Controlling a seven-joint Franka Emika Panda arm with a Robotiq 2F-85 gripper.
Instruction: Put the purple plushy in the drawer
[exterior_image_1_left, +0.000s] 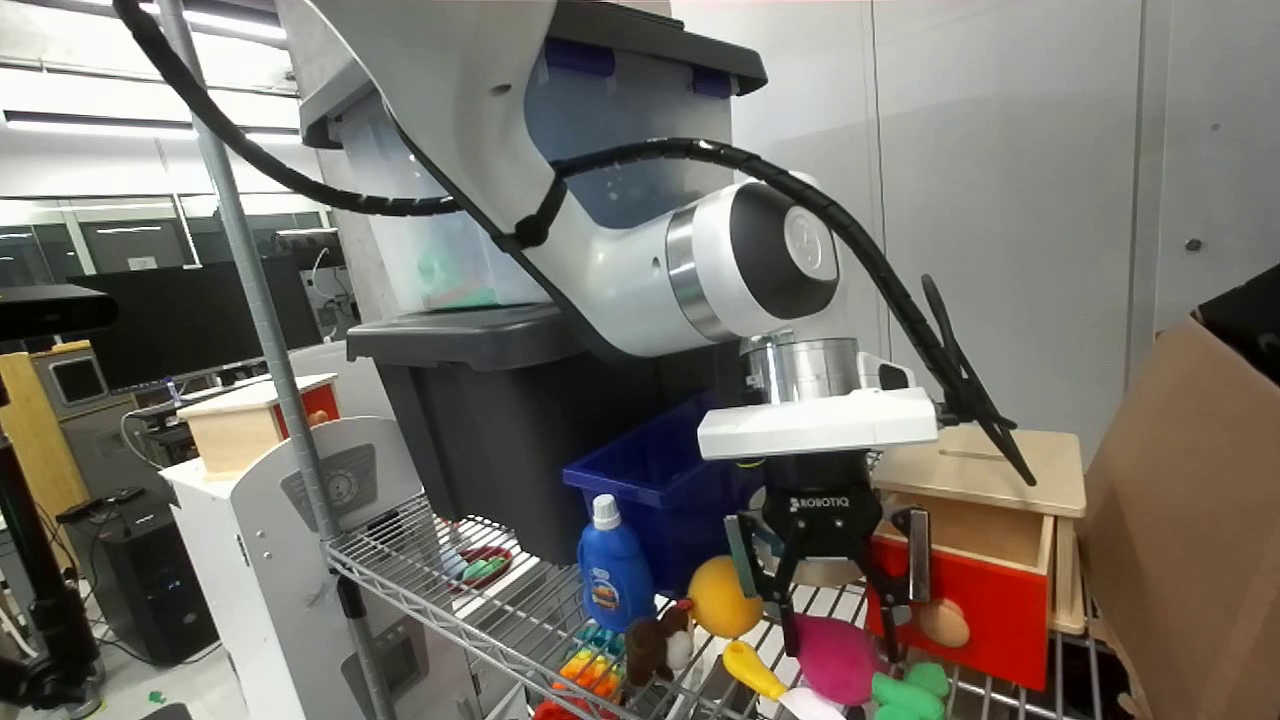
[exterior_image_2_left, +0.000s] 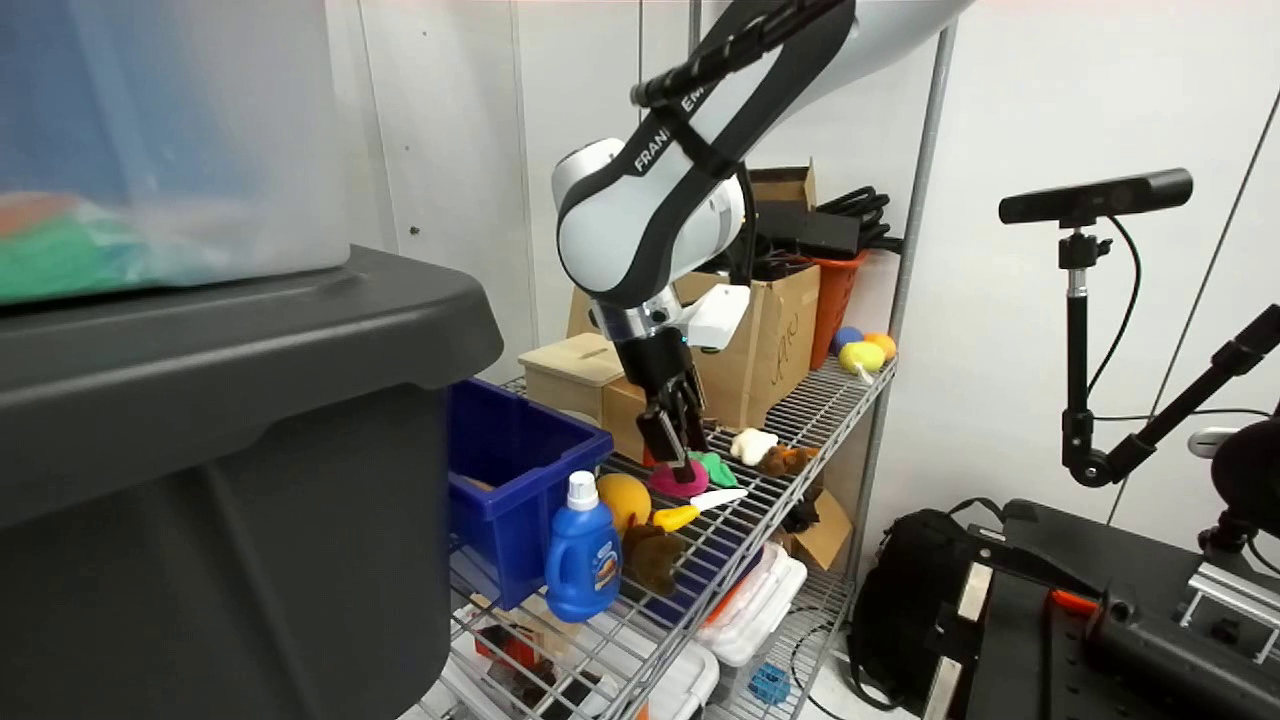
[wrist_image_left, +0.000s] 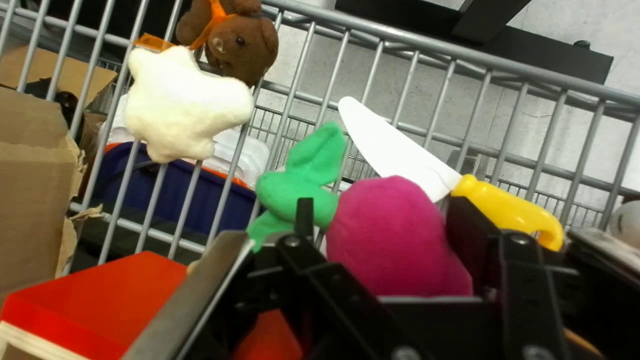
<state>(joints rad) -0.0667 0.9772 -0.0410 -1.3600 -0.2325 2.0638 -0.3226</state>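
Hand (exterior_image_1_left: 840, 642) straddling the purple plushy (wrist_image_left: 395, 240), red-fronted drawer (exterior_image_1_left: 985, 610) standing out beside it

The hand points downward and stands fairly wide, its fingers (wrist_image_left: 470, 235) on either side of the plushy. The wrist view shows a thin gap between one finger and the toy; whether the opposite finger touches it, I cannot tell. The plushy lies on the wire shelf (wrist_image_left: 450, 54) directly beneath the hand, a green leaf-shaped plush piece (wrist_image_left: 300, 195) against it. Just beside the hand, the drawer juts from its light wooden box (exterior_image_1_left: 985, 462), a round wooden knob (exterior_image_1_left: 943, 623) on its front. Also near the hand are a toy knife (wrist_image_left: 505, 207) with white blade and yellow handle, and an orange ball (exterior_image_1_left: 725, 597). Farther from it stand a blue detergent bottle (exterior_image_1_left: 612, 575) and a blue plastic bin (exterior_image_2_left: 525, 530), both in both exterior views.
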